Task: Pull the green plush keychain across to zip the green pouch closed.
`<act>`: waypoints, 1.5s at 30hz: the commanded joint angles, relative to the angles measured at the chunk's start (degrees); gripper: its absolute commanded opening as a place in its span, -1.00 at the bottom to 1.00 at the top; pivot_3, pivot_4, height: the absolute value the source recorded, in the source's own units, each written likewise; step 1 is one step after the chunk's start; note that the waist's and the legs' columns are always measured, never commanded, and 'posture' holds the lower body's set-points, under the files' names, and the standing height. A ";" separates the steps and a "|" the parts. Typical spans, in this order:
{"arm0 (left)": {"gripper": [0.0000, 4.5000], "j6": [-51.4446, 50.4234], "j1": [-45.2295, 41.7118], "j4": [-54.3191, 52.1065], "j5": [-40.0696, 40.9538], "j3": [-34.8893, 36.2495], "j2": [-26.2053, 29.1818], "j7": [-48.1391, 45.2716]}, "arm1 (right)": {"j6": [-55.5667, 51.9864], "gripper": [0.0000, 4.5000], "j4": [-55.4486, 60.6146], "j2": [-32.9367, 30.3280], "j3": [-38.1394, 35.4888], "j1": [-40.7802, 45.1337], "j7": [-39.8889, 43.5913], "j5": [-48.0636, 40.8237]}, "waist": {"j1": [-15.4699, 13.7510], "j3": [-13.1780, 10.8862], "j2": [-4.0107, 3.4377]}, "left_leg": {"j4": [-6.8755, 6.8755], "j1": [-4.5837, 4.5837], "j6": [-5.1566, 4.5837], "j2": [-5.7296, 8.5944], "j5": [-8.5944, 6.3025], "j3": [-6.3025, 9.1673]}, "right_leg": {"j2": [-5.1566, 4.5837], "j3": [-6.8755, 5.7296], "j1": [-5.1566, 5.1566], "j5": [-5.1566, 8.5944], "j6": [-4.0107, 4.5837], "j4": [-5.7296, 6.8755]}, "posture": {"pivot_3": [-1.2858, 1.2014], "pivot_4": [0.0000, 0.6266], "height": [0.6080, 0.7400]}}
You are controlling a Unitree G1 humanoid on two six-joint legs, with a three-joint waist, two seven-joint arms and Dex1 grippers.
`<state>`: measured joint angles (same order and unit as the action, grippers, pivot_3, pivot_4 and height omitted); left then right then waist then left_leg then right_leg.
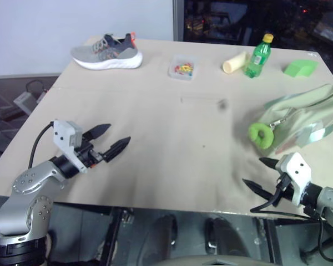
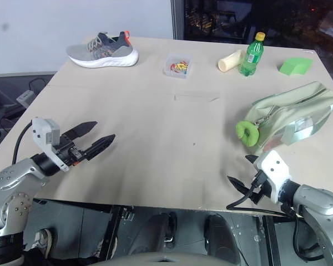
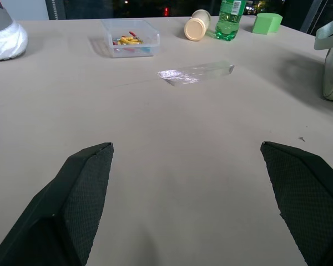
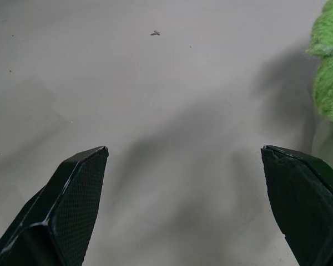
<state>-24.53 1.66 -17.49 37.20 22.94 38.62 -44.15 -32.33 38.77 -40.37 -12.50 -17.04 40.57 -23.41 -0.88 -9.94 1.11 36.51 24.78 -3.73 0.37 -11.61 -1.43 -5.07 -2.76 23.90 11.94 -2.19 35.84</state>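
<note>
Beige table [image 1: 172, 127], white wall [image 1: 72, 27] and dark window [image 1: 255, 19] behind

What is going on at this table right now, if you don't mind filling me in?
The robot is set up to zip a green pouch shut by pulling its green plush keychain, but nothing is held yet. The pouch lies on the table's right side, with the keychain resting at its near-left end. The right gripper hovers open, just short of the keychain. The left gripper is open too, over bare table far to the left.
</note>
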 commanded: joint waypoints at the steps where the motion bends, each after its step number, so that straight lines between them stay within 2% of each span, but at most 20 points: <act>1: 0.97 0.85 -1.34 -1.64 1.12 0.84 0.96 -1.58 | 2.78 1.00 0.32 -0.55 -1.86 -0.43 0.61 0.52 | 0.00 0.00 0.00 | 0.00 0.00 0.00 0.00 0.00 0.00 | 0.00 0.00 0.00 0.00 0.00 0.00 | 0.03 -0.52 1.00; 7: 0.97 2.38 -3.88 -5.83 4.69 -2.48 -1.18 -5.78 | 10.29 1.00 0.31 -3.08 -5.13 -2.48 6.89 0.33 | -0.14 0.00 0.00 | 0.01 0.01 0.00 0.03 0.00 -0.01 | -0.01 -0.02 -0.02 -0.01 0.01 0.00 | 0.03 -0.52 1.00; 10: 0.97 3.51 -4.61 -8.03 7.36 -5.65 -1.29 -12.52 | 12.21 1.00 2.67 -4.93 -8.29 -1.65 9.26 -1.25 | -0.13 0.00 0.00 | 0.04 0.00 -0.01 0.02 0.01 0.00 | 0.02 -0.03 -0.08 -0.01 0.01 0.00 | 0.03 -0.52 1.00; 14: 0.97 2.30 -6.52 -9.40 10.19 -9.65 -0.18 -19.00 | 9.02 1.00 3.58 -12.20 -17.40 4.41 12.37 -5.74 | 0.04 -0.04 -0.08 | 0.10 -0.02 0.00 0.00 0.01 -0.01 | 0.07 -0.03 -0.10 0.00 -0.01 0.04 | 0.03 -0.52 1.00; 17: 0.97 1.63 -8.68 -8.66 11.40 -11.07 0.14 -21.14 | 10.49 1.00 -0.60 -20.11 -20.42 10.19 15.28 -2.50 | -0.02 -0.10 -0.19 | 0.26 -0.04 -0.01 -0.03 0.01 -0.02 | 0.08 -0.08 -0.16 0.03 -0.07 0.07 | 0.03 -0.52 1.00; 21: 0.97 1.73 -11.35 -7.52 11.76 -12.12 -0.29 -22.51 | 23.16 1.00 -12.28 -31.13 -16.97 16.87 18.98 8.94 | -0.17 -0.13 -0.21 | 0.30 0.03 -0.02 -0.01 0.01 0.06 | 0.04 -0.23 -0.17 0.04 -0.08 0.01 | 0.03 -0.52 1.00; 27: 0.97 2.18 -10.19 -8.41 11.78 -12.09 -1.04 -22.73 | 36.24 1.00 -27.98 -38.20 -10.68 24.85 23.39 14.81 | 0.05 -0.14 -0.20 | 0.30 0.06 -0.17 0.00 0.07 -0.02 | 0.05 -0.15 -0.17 -0.08 0.12 -0.01 | 0.03 -0.52 1.00; 34: 0.97 3.73 -6.03 -10.19 11.89 -10.35 -1.73 -21.83 | 47.83 1.00 -40.23 -41.24 -3.75 30.14 26.02 20.13 | 0.09 -0.16 -0.25 | 0.30 0.04 -0.12 -0.02 0.05 -0.03 | 0.05 -0.14 -0.16 -0.09 0.13 0.01 | 0.03 -0.52 1.00; 39: 0.97 5.18 -4.89 -9.86 11.25 -10.59 -2.25 -21.90 | 50.62 1.00 -46.36 -38.19 3.09 37.60 25.43 21.90 | 0.15 -0.22 -0.38 | 0.35 0.02 -0.05 -0.02 0.02 -0.04 | 0.05 -0.11 -0.17 -0.09 0.13 0.04 | 0.03 -0.52 1.00; 41: 1.00 5.66 -4.79 -9.53 11.15 -10.52 -2.28 -22.02 | 52.14 0.76 -48.67 -36.80 5.37 40.73 25.17 23.23 | 0.15 -0.22 -0.38 | 0.36 0.02 -0.06 -0.03 0.02 -0.05 | 0.06 -0.10 -0.17 -0.09 0.14 0.05 | 0.03 -0.52 1.00; 45: 1.00 6.71 -4.00 -9.03 10.67 -9.79 -2.31 -21.73 | 49.37 0.05 -49.09 -34.31 8.09 44.86 27.51 21.22 | 0.13 -0.26 -0.45 | 0.36 0.03 -0.13 -0.02 0.06 -0.07 | 0.07 -0.09 -0.16 -0.10 0.14 0.06 | 0.03 -0.52 1.00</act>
<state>-19.17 -2.74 -25.79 47.93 11.63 36.38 -66.02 18.48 -10.76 -74.56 -3.88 26.05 67.29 -0.66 -0.76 -10.20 0.66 36.87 24.81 -3.86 0.35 -11.54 -1.50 -4.99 -2.85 23.74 11.84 -2.05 35.90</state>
